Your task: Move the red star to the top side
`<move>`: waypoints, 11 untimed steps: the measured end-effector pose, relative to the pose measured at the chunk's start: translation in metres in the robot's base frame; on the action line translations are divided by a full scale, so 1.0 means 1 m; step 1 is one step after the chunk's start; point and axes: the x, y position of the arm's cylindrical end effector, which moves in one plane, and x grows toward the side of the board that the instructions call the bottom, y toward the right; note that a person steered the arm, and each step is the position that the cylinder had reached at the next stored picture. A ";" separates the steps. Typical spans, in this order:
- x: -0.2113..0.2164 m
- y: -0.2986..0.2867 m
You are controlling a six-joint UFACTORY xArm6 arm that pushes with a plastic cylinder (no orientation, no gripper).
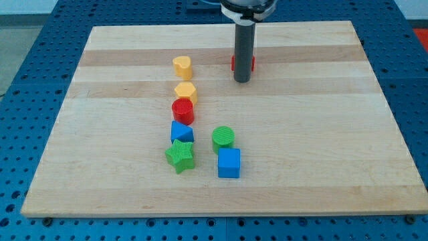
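Observation:
The red star lies near the view's top, just right of centre, mostly hidden behind the dark rod; only red slivers show on either side of it. My tip rests on the board directly below the red star, touching or almost touching it. The other blocks stand well away, toward the view's lower left.
A column of blocks runs down the middle-left: yellow heart, yellow hexagon, red cylinder, blue triangle, green star. A green cylinder and blue cube sit to their right. The wooden board ends close above the red star.

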 end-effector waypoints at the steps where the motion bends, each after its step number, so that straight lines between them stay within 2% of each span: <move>1: -0.003 -0.001; 11: -0.040 -0.003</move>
